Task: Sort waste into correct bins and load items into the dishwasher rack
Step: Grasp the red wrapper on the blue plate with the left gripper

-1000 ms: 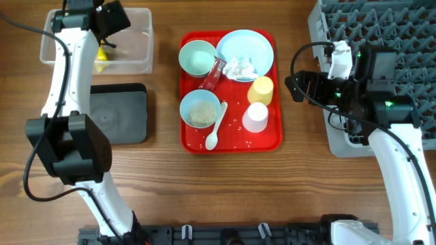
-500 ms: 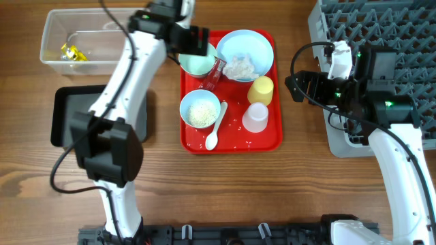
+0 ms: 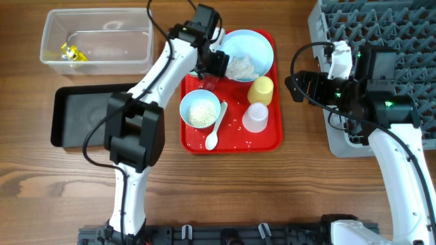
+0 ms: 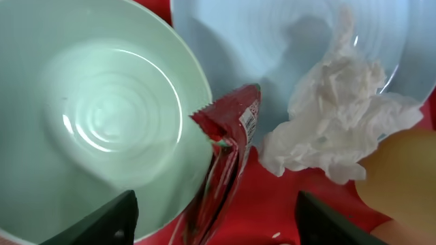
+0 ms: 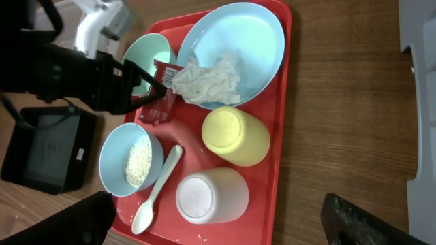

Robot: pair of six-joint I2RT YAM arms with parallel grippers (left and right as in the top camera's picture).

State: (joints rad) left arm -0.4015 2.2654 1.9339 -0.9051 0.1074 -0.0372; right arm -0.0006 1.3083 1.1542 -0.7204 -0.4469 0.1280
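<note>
My left gripper (image 4: 218, 228) is open, its fingers on either side of the red candy wrapper (image 4: 228, 156), which leans between the empty light blue bowl (image 4: 102, 116) and the plate (image 3: 257, 42). Crumpled white tissue (image 3: 240, 67) lies on the plate. A second bowl (image 3: 199, 109) holds rice. The white spoon (image 3: 216, 128), yellow cup (image 3: 261, 88) and white cup (image 3: 255, 117) lie on the red tray (image 3: 272, 139). A yellow wrapper (image 3: 70, 52) lies in the clear tub (image 3: 136, 41). My right gripper (image 5: 218, 230) is open and empty, right of the tray.
The black tray (image 3: 75, 122) sits left of the red tray, below the clear tub. The grey dishwasher rack (image 3: 381, 30) fills the far right corner, behind the right arm. Loose rice grains (image 3: 238, 124) are scattered on the red tray.
My left arm has swung right from the clear tub to the red tray and now sits over the red wrapper. The yellow wrapper stays in the tub. The right arm has not moved.
</note>
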